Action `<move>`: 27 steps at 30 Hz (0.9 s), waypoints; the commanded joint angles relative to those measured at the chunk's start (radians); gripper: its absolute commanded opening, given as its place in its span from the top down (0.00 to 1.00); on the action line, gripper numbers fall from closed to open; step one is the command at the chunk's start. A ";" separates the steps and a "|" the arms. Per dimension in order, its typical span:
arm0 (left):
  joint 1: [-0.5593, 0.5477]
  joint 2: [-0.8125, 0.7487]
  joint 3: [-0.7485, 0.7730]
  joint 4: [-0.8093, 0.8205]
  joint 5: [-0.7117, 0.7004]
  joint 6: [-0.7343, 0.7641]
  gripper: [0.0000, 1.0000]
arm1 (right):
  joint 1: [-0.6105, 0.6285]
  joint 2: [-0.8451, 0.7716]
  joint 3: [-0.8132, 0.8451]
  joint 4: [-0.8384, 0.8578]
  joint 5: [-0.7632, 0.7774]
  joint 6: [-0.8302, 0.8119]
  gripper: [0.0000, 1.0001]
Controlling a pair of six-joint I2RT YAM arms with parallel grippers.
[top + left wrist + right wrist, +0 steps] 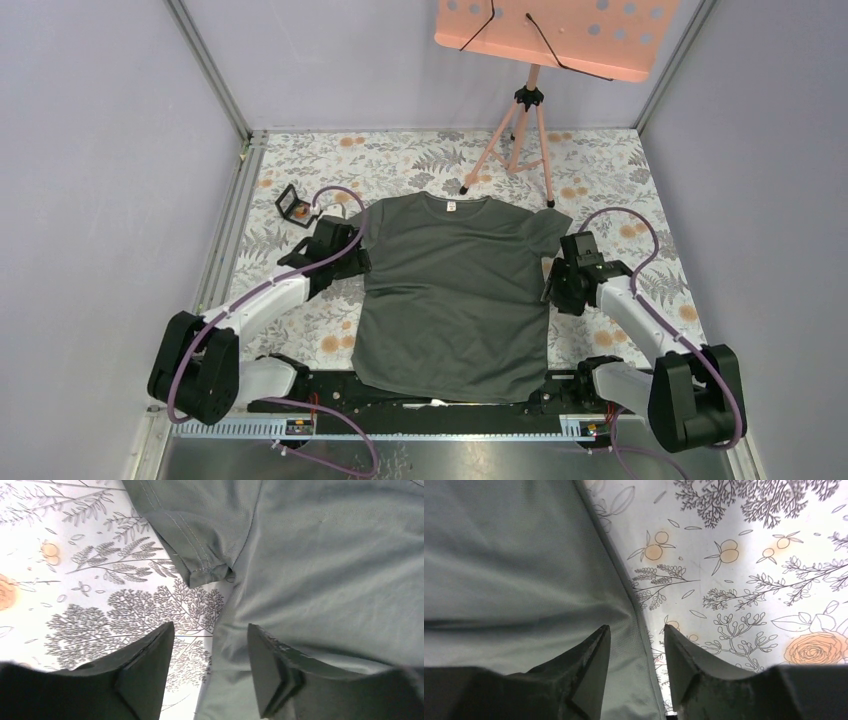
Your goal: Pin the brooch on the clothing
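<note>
Overhead view: bright, even, diffuse light from above. Shadows are soft and short, hugging the arms and the edges of the clothing [455, 290], whose dark fabric shows only faint creases. The metal strip [450, 460] at 6 o'clock carries a dull sheen. Wrist views: the patterned table [75, 580] is washed toward white, most strongly at 9 o'clock in the left view and at 3 o'clock in the right. The left pincer [210, 630] and right pincer [636, 630], at 6 o'clock in each frame, are near-black, underexposed and soft-edged. The fabric weave is crisp mid-frame and smoother toward the margins.
</note>
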 commanded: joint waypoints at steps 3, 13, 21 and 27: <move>0.010 -0.098 0.068 -0.025 -0.012 0.024 0.26 | -0.003 -0.106 0.097 -0.021 0.000 -0.061 0.42; 0.117 -0.114 0.237 -0.095 0.068 0.033 0.12 | -0.002 -0.217 0.179 0.021 -0.101 -0.130 0.30; 0.220 0.051 0.450 -0.199 -0.123 0.067 0.13 | -0.002 -0.347 0.185 0.025 -0.150 -0.147 0.26; 0.298 0.276 0.597 -0.217 -0.170 0.088 0.22 | -0.003 -0.458 0.193 -0.018 -0.165 -0.165 0.24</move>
